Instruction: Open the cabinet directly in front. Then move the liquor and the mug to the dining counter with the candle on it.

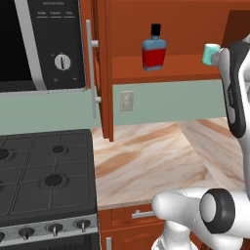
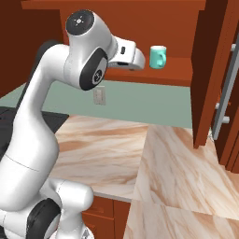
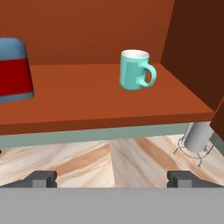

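The cabinet [image 1: 171, 29] stands open, with its left door [image 1: 103, 73] and right door [image 2: 209, 70] swung outward. On its lower shelf [image 3: 100, 103] the liquor [image 1: 154, 49] stands to the left, a blue and red bottle with a black cap. The teal mug [image 3: 134, 70] stands upright to its right, handle turned right. My gripper [image 3: 112, 179] is open and holds nothing. It hovers in front of the shelf, a little above its edge, between the bottle [image 3: 13, 70] and the mug [image 2: 158, 57]. The dining counter and the candle are out of view.
A marble worktop [image 1: 156, 156] runs below the cabinet, beside a black stove [image 1: 44, 176] under a microwave [image 1: 39, 44]. A wall outlet [image 1: 127, 101] sits on the green backsplash. A grey cylinder on a wire stand [image 3: 196, 138] stands on the worktop at the right.
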